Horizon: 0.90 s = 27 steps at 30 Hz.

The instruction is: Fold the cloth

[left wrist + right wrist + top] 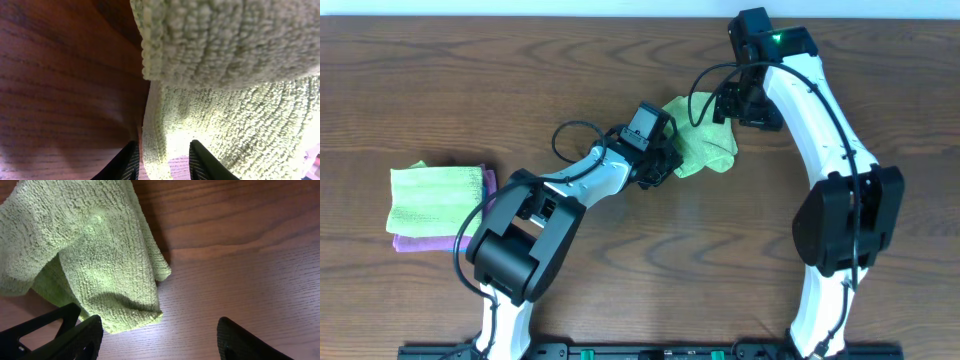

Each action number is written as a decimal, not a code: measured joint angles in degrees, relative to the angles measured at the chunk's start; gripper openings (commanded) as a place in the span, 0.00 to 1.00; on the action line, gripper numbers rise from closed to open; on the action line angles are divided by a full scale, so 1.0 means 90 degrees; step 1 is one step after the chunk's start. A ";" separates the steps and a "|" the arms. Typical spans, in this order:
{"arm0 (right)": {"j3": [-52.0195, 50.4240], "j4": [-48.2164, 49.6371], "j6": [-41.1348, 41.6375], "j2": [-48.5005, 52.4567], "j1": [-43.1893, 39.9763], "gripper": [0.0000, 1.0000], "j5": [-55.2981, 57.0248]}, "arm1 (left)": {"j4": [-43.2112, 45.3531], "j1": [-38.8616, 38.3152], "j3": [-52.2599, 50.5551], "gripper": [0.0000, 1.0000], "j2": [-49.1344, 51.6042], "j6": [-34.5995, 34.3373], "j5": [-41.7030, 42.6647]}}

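Toward the far edge of the table (420, 80), a touch right of centre, the green cloth (705, 150) lies bunched and rumpled, not folded at all. Both arms are right on it!

Left pincer (665, 170) sits at the cloth's near-left side. From the left wrist camera the left pincer (162, 164) is narrowly parted, and the cloth's thick hem (152, 150) runs down between the two dark fingers (126, 161). A sliver of wood shows between the hem and the other finger, so it straddles the edge without pinching it.

Right pincer (718, 112) comes in from the far side, at the cloth's far-right edge. The right wrist camera shows the right pincer (160, 342) spread wide, holding nothing. One finger (82, 335) sits just beside a drooping corner of the cloth (90, 255), and the other is well apart over bare wood.

Over by the left edge rests a stack: a folded green cloth (435, 195) on top of a purple cloth (430, 241), right beside the left arm.
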 measured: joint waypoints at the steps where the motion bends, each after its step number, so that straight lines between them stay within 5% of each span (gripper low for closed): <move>1: 0.0000 -0.0002 0.0000 0.0000 0.0000 0.73 0.0000 | 0.0005 -0.0002 0.0000 0.34 0.0027 0.0000 0.0002; 5: 0.0000 -0.0049 -0.0002 -0.0002 0.0000 0.72 0.0002 | 0.0092 -0.0041 0.0034 0.23 0.0121 -0.0002 0.0078; 7: 0.0000 -0.0073 -0.0002 -0.0002 0.0000 0.72 0.0000 | 0.0117 -0.0061 0.0051 0.06 0.0175 -0.0017 0.0138; 18: 0.0000 -0.0109 -0.0002 -0.0002 0.0000 0.70 0.0000 | -0.0131 -0.0005 0.0117 0.06 0.0250 0.0260 0.0321; 27: 0.0000 -0.0367 -0.0002 -0.0010 0.0000 0.66 -0.0002 | -0.1324 0.0942 0.0194 0.06 0.0153 0.1195 0.1086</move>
